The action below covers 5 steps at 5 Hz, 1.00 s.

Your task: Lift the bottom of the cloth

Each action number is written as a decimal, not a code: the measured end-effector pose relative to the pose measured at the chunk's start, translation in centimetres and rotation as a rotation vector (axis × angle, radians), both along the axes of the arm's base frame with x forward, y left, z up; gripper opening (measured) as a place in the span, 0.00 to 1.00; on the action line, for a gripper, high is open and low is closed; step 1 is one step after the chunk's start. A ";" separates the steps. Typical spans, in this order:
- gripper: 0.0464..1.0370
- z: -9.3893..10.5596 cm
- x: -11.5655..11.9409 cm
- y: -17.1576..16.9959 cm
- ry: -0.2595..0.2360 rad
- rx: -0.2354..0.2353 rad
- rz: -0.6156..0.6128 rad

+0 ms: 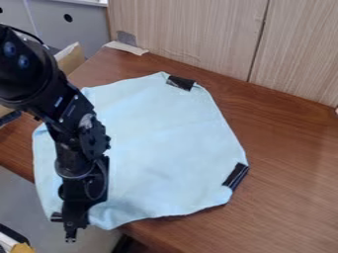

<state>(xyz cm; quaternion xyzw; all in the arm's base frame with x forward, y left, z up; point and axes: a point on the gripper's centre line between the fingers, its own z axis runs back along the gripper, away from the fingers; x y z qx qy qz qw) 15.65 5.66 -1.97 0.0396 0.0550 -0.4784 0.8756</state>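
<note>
My gripper (70,236) points down at the lower left edge of a pale blue cloth (161,148); I cannot tell whether it is released or clenched. The cloth lies across a brown table (290,173), its lower left part past the table's edge. Black tape (181,82) marks its top and right corners.

Cloth (165,148): we see it on table (290,192), ctr-L of frame.
Top strip (180,83): on cloth's upper edge.
R strip (235,176): on its lower R edge.
Panel (198,34): behind table, top ctr to upper R.
Gripper (70,237): lower L, by cloth's edge.
</note>
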 end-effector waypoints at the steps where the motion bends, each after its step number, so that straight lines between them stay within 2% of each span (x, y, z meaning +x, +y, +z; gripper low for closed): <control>1: 0.46 -0.3 0.1 0.4 0.014 0.018 0.033; 2: 0.77 -0.3 0.0 0.4 0.023 0.002 0.051; 3: 0.96 -0.2 0.0 0.3 0.029 -0.005 0.056; 4: 0.96 1.0 1.3 0.1 -0.021 -0.040 0.066; 5: 0.96 1.9 1.7 -0.2 -0.032 -0.064 0.082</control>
